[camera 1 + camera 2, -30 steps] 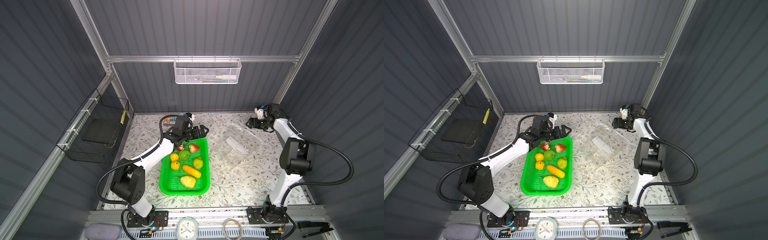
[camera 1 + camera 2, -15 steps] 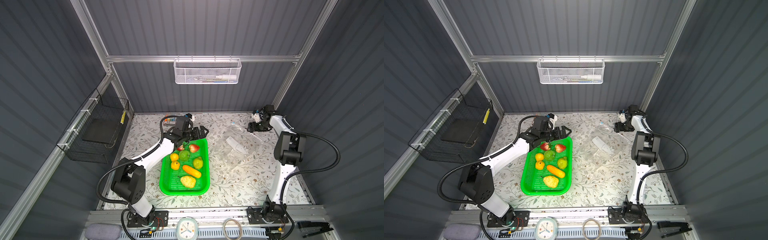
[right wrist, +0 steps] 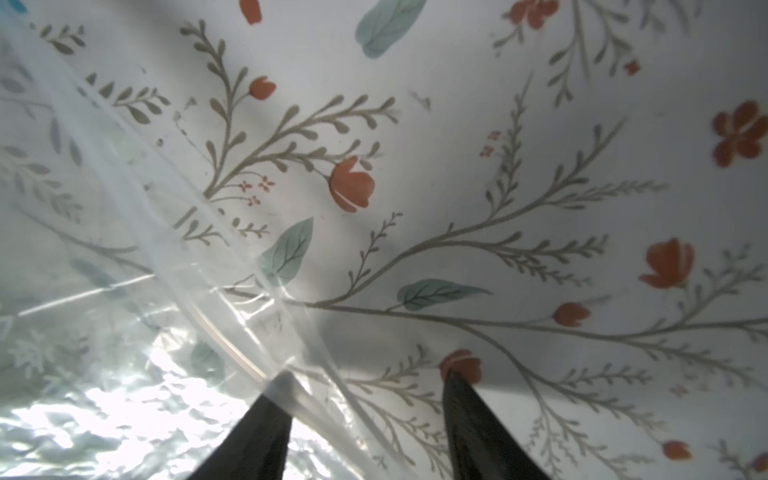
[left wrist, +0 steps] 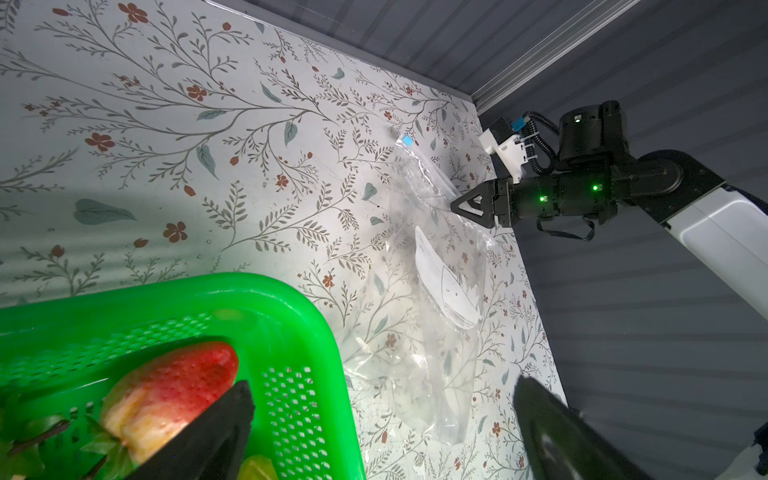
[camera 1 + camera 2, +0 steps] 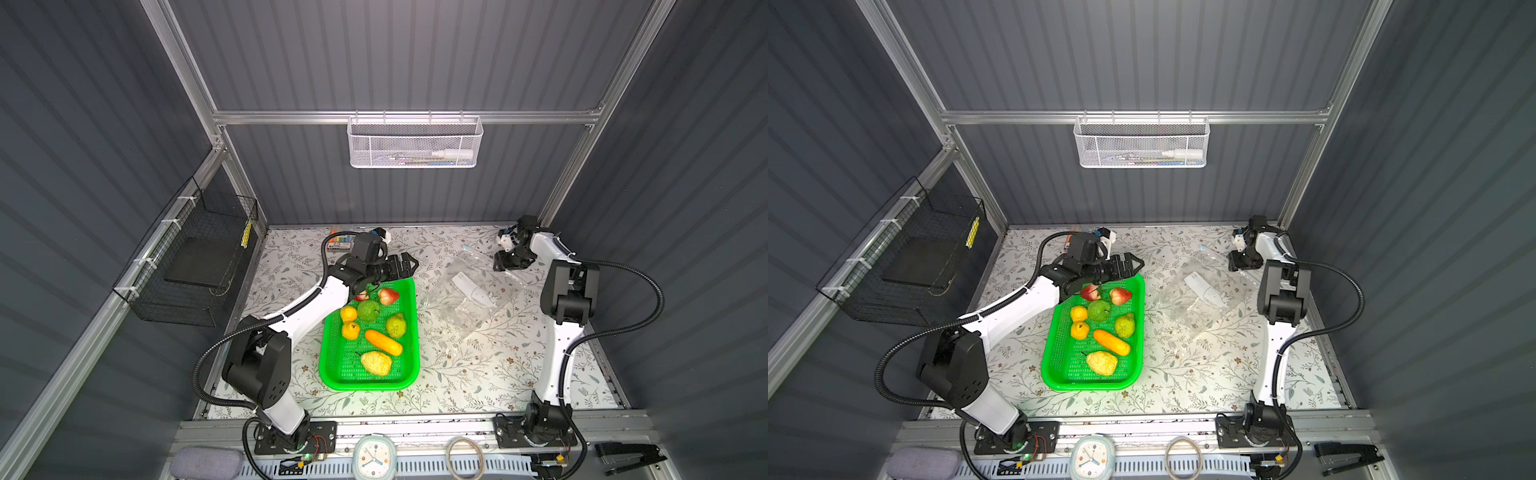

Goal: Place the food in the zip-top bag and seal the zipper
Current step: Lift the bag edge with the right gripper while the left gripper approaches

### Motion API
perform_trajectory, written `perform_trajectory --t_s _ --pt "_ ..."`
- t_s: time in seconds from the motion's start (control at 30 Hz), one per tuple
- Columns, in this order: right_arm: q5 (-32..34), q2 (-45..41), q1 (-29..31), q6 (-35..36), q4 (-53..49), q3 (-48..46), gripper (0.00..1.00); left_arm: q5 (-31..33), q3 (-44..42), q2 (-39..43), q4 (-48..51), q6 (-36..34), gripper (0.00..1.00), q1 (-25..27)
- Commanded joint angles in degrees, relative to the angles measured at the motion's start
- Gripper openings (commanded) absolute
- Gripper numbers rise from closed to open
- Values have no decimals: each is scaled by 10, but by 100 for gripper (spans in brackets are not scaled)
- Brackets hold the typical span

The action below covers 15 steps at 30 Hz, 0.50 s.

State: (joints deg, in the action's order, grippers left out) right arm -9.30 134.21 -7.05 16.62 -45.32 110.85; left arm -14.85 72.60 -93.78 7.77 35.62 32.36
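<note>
The food, several toy fruits and vegetables, lies in the green tray (image 5: 365,385): two red pieces (image 5: 388,296), a green one (image 5: 369,311), an orange carrot (image 5: 383,342) and a bumpy yellow one (image 5: 376,363) among them. The clear zip-top bag (image 5: 465,307) with its white label (image 5: 471,286) lies flat to the tray's right. The zipper's light-blue slider (image 4: 407,141) sits at the bag's far corner. My left gripper (image 5: 405,266) hovers open over the tray's far end. My right gripper (image 3: 368,376) is down at the bag's far right edge, jaws apart, with the zipper strip (image 3: 232,353) running between them.
A black wire basket (image 5: 199,257) hangs on the left wall and a white mesh basket (image 5: 415,143) on the back rail. A marker box (image 5: 338,243) lies at the back edge. A clock (image 5: 374,459) and a stapler (image 5: 627,455) sit on the front rail.
My right gripper has come down from the back right corner onto the bag's far edge, and its jaws have narrowed. The left arm and the food have not moved.
</note>
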Motion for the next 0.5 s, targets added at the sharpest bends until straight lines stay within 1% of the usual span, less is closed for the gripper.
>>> perform_trajectory --t_s 0.0,0.13,0.17,0.27,0.3,0.47 --pt "2 -1 2 5 -18 15 37 0 9 6 7 0 100 4" --pt "-10 -5 2 5 -21 12 2 2 5 11 4 1 100 4" --pt "-12 -8 2 4 -24 13 0 2 5 11 5 1 100 4" --pt "-14 -31 1 -8 -22 7 0 4 6 12 5 -1 100 4" --pt "-3 -43 1 -18 -20 3 0 4 8 11 4 -3 100 4" --pt "17 -132 -2 -72 -25 -19 0 -1 24 1 -1 -2 100 4"
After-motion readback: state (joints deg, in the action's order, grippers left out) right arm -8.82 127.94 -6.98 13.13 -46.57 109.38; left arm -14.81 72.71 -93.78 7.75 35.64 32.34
